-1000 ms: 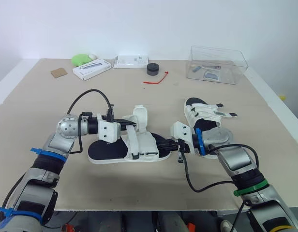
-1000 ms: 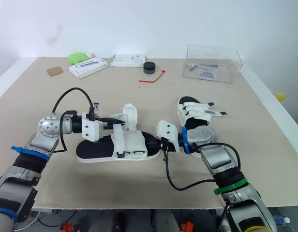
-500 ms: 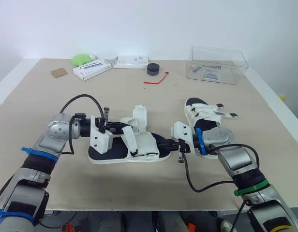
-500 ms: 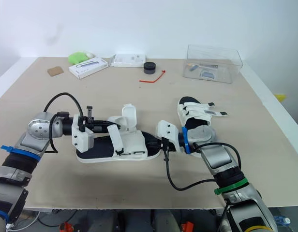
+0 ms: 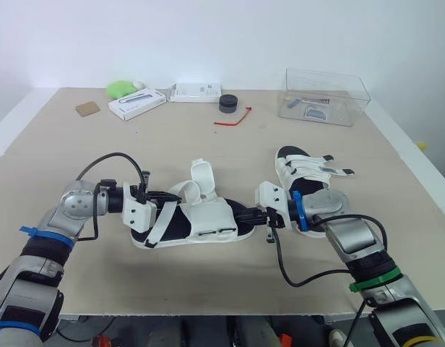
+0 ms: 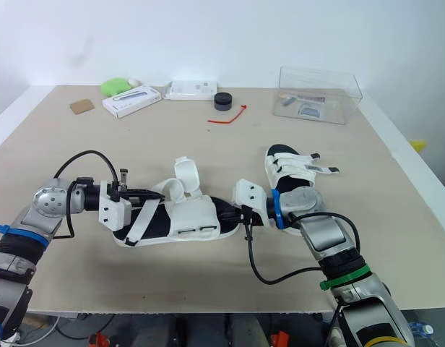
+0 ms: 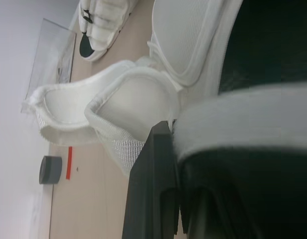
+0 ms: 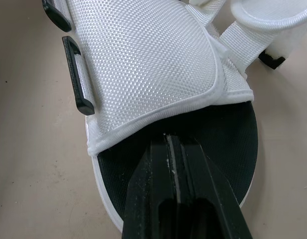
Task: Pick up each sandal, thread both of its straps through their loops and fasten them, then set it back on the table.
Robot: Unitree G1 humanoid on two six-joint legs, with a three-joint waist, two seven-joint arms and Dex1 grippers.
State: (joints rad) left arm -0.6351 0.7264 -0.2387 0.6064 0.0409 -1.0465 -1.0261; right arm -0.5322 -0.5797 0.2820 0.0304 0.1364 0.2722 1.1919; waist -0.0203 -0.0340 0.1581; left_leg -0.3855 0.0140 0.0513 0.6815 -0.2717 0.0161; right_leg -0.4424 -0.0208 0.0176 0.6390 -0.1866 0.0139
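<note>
1. Toward 6 o'clock on the table (image 5: 208,137), the unfastened sandal (image 5: 212,220) sits with its toe pointing to 3 o'clock.
2. At its heel end, the left tool (image 5: 159,196) is clamped on a loose strap (image 5: 158,223) that droops down.
3. At the toe, the right tool (image 5: 253,215) has its fingers pressed together and touches the black footbed.
4. Just beside, at 2 o'clock, lies the second sandal (image 5: 309,184).

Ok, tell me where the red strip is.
In the left eye view the red strip lies far back on the table, just in front of the black round puck and left of the clear box.
</note>
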